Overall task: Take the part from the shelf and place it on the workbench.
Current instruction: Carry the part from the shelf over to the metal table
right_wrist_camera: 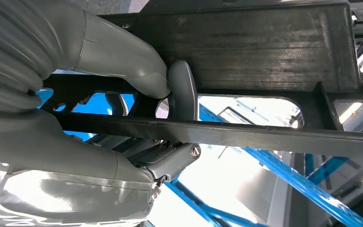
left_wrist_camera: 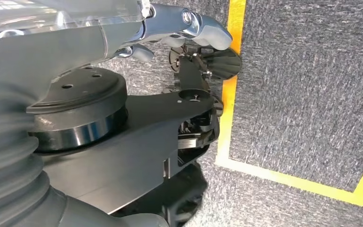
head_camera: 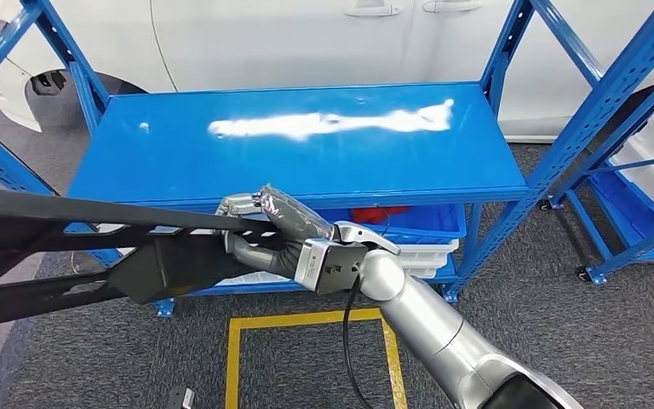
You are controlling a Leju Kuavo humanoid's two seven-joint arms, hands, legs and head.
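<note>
Shelving in blue steel (head_camera: 306,145) spans the head view, its broad glossy top deck bare but for a white glare, with a white car body (head_camera: 306,34) behind it and grey carpet (head_camera: 562,324) marked with yellow tape lines (head_camera: 306,320) in front. Across the lower left of that view runs the task's thing, a long black openwork frame part (head_camera: 68,247) of flat bars and cut-out windows, held in the air in front of the shelving's front edge, above the carpet and not resting on any deck. The silver right arm (head_camera: 426,315) rises from the lower right to meet the part's near end. The right hand (head_camera: 281,234) grips it there; in the right wrist view its fingers (right_wrist_camera: 182,90) are clamped on a thin black bar of the part, the thick grey thumb on one side and the darker ones curled over the other. On the lower shelf, behind the hand, sit a blue bin (head_camera: 426,217) holding something red and a white tray (head_camera: 430,256) under it. The left hand (left_wrist_camera: 189,28) hangs over the carpet in the left wrist view, its fingers curled in on nothing.
</note>
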